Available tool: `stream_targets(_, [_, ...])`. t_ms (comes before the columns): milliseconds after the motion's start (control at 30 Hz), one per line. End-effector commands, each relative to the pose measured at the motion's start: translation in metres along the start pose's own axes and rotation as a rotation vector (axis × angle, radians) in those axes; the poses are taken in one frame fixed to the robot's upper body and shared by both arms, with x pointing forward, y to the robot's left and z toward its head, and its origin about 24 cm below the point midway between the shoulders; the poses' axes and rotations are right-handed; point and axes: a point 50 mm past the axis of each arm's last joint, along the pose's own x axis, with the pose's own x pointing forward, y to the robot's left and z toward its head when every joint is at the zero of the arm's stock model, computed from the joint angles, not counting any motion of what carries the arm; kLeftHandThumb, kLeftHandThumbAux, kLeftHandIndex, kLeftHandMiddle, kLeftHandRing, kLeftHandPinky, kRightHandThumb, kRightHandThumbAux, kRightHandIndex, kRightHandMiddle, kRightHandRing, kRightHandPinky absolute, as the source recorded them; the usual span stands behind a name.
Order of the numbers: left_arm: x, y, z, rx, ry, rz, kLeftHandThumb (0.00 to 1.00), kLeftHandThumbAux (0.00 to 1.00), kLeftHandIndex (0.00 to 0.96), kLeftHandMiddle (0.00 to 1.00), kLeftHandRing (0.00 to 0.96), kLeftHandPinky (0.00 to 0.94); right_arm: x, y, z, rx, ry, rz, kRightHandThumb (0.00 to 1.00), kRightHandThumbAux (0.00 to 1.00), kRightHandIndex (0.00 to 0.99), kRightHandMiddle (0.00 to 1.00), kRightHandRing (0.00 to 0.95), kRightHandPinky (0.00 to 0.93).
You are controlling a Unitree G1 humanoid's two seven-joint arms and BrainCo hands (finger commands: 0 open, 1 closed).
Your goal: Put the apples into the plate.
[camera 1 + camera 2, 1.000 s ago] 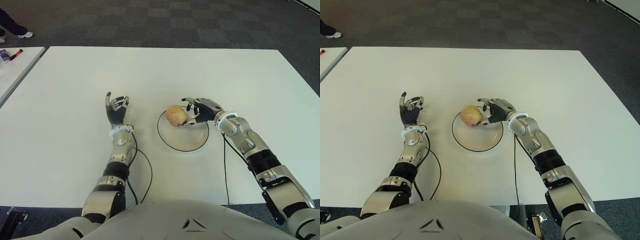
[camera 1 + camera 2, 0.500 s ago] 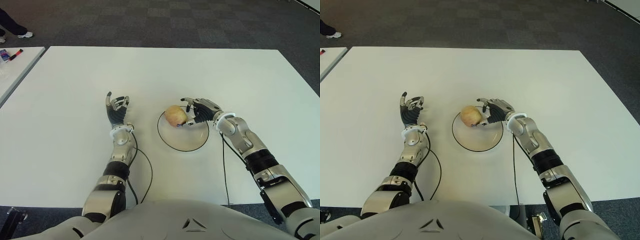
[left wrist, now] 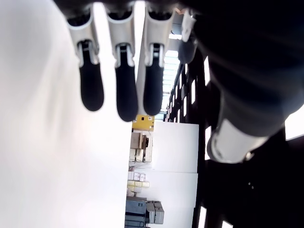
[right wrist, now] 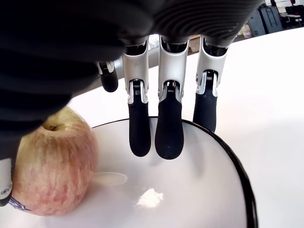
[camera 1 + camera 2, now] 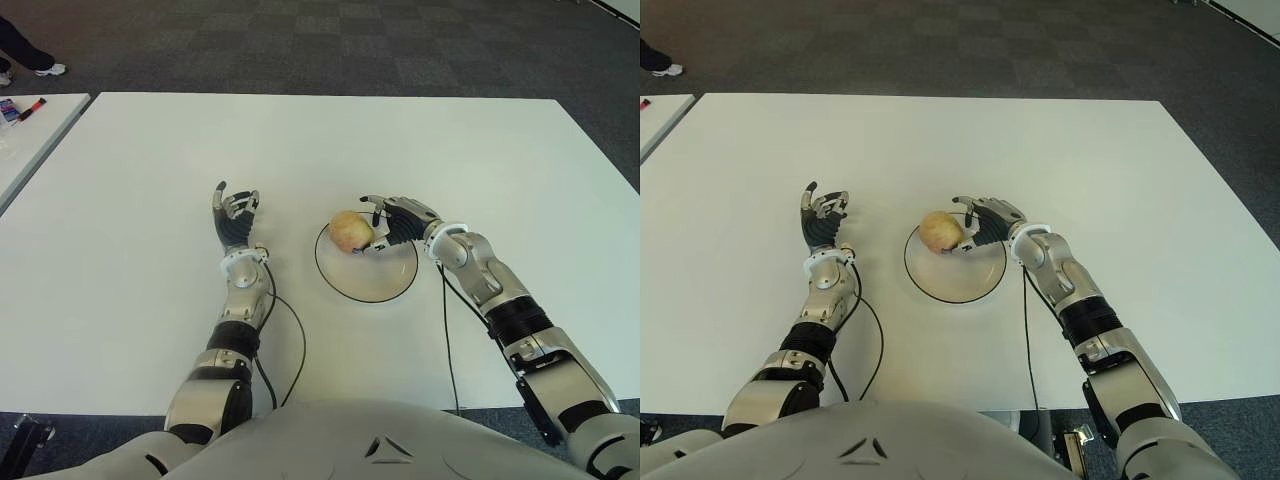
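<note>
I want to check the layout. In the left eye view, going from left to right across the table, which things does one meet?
Left hand → apple → right hand; the plate lies under the last two.

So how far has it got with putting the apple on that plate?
Nearly done, it seems. The yellow-red apple already sits inside the white black-rimmed plate, near its left edge. The right hand is beside the apple with fingers spread, gripping nothing. What looks left is pulling that hand away. The left hand shows open, left of the plate, over the white table. No other apple is visible.
</note>
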Motion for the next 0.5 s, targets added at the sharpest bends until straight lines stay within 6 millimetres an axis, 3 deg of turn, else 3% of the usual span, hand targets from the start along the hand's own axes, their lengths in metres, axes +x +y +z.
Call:
stream_targets(33, [-0.007,-0.009,-0.005,-0.004,0.030,-0.015,0.247,0.732,0.109,0.373,0.444,0.464,0.002,0.005,-0.002,0.003,0.026,0.034,0.600,0.522,0.049,0.205,0.334,0.436])
stream_targets(500, [-0.006,-0.007,-0.002,0.020,0.017,-0.019,0.250,0.723,0.111,0.373,0.445,0.465,0.006,-0.009,0.003,-0.029,-0.030,-0.017,0.528,0.504,0.008,0.181,0.294,0.405])
